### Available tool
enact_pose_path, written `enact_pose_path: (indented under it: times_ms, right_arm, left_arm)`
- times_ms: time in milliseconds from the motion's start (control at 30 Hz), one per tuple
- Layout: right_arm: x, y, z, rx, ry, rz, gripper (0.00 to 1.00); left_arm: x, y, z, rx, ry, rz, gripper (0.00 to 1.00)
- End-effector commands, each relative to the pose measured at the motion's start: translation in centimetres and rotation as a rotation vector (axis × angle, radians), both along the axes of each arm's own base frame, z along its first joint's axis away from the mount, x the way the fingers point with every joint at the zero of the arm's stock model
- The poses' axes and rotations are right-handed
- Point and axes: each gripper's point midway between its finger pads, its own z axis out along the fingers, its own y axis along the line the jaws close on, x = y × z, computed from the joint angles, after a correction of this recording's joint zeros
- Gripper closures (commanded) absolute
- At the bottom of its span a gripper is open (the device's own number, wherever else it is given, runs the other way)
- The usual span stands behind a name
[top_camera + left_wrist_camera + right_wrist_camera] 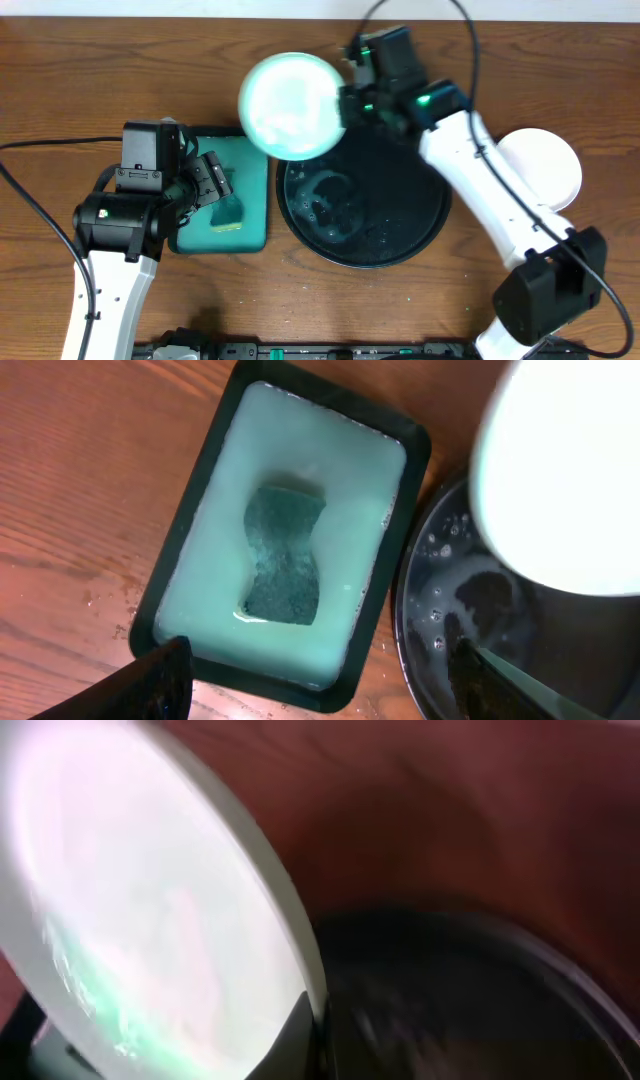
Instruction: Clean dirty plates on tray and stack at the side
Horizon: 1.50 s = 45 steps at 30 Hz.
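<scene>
My right gripper (345, 105) is shut on the rim of a pale mint plate (290, 105) and holds it tilted in the air over the far left edge of the round black tray (410, 215). In the right wrist view the plate (140, 900) fills the left side, with the jaws (310, 1035) pinching its edge above the tray (480, 990). White plates (545, 165) lie on the table to the right of the tray; I cannot tell how many. My left gripper (215, 185) is open and empty over the teal tray. The held plate also shows in the left wrist view (560, 470).
A rectangular teal tray (200, 490) with a dark rim holds soapy water and a green sponge (285, 555), left of the black tray (450, 610). The left gripper's fingers (320, 695) hang high above the teal tray. Water drops lie on the black tray's floor.
</scene>
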Motion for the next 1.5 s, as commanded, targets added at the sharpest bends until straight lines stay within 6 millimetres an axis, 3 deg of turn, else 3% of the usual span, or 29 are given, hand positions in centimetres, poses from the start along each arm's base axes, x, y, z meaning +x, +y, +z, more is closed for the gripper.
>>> enact_pose_path:
  times_ms: [0,200,300,467,867,1467]
  right_arm:
    - [-0.2,3.6,0.3,-0.113,-0.157,0.081,0.99]
    - [0.0,8.0,2.9,-0.305,-0.481,0.150,0.99]
    - [-0.6,8.9,5.4,-0.340,-0.587,0.135,0.99]
    - [-1.8,9.9,6.9,-0.381,-0.660,0.147,0.99]
    - [-2.8,9.9,10.5,-0.446,-0.789,0.045,0.99]
    - [-3.3,9.5,13.4,-0.388,-0.832,0.014,0.99]
  left_arm:
    - [0.2,0.2,0.7,0.005,-0.020,0.003,0.18]
    - [0.2,0.2,0.7,0.005,-0.020,0.003,0.18]
    - [0.2,0.2,0.7,0.006,-0.020,0.003,0.18]
    - [0.2,0.2,0.7,0.005,-0.020,0.003,0.18]
    - [0.2,0.2,0.7,0.005,-0.020,0.003,0.18]
    - [0.2,0.2,0.7,0.005,-0.019,0.003,0.18]
